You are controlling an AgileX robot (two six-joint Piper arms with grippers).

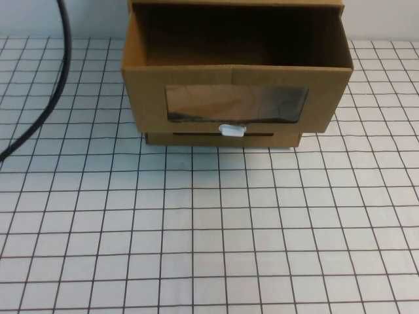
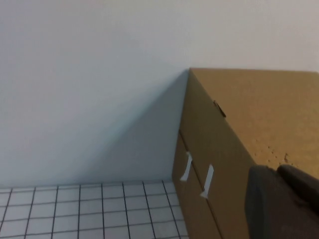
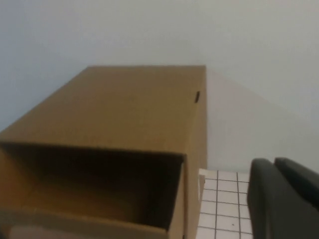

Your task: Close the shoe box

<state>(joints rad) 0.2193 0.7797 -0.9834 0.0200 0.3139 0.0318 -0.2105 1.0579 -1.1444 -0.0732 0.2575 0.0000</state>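
A black cable (image 1: 49, 98) curves across the gridded table (image 1: 209, 235) on my left, and my left pincer (image 2: 281, 201) hangs high, well short of the cardboard boxes; it is closed. At the far middle of the table the shoe box (image 1: 236, 72) sits pulled out, its drawer open, clear window (image 1: 236, 103) and white pull tab (image 1: 232, 130) facing me. My right pincer (image 3: 284, 199) hovers high, well short of it, also closed.
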